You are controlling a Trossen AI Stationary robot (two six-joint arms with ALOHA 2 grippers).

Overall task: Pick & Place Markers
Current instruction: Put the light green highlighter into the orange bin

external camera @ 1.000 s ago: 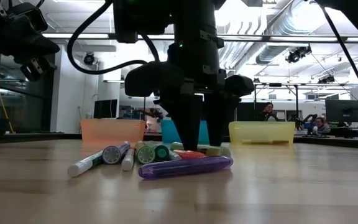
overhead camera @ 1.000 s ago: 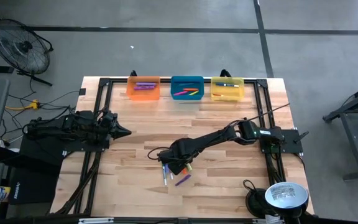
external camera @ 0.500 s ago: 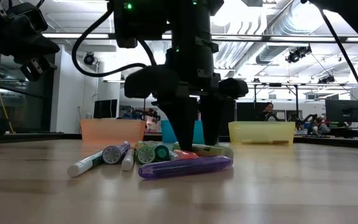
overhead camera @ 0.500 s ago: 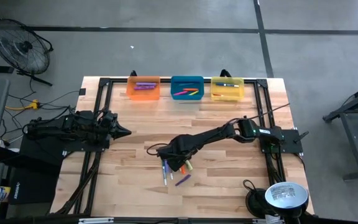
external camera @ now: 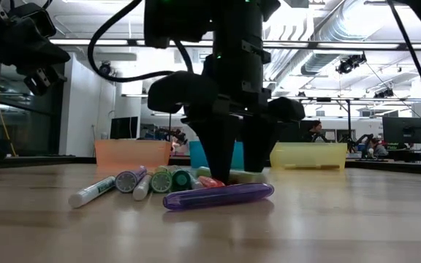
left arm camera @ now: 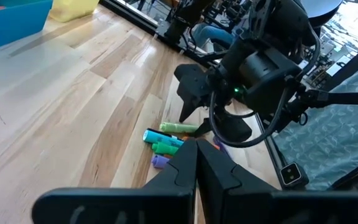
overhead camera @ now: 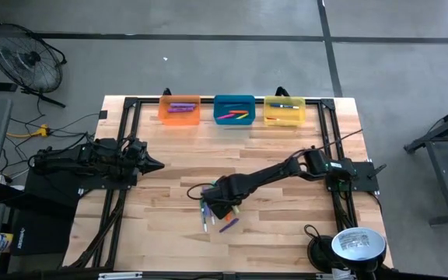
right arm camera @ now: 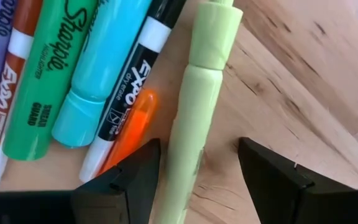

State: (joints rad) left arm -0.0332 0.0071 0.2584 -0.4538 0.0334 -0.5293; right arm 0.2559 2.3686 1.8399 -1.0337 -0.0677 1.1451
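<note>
Fingers: right gripper parted, straddling a pale green plastic highlighter lying on the wooden table beside the loose marker pile. Step: reaching to grasp. Next: close on the barrel, lift clear of the neighbouring orange marker. Left gripper: pinched together, idle at the left edge.

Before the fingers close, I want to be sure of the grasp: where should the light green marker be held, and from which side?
Across its plain barrel, below the stepped cap. The light green marker lies flat on the table, so come from straight above. The right gripper already straddles it, open, one finger on bare wood, the other between it and the orange marker.
</note>
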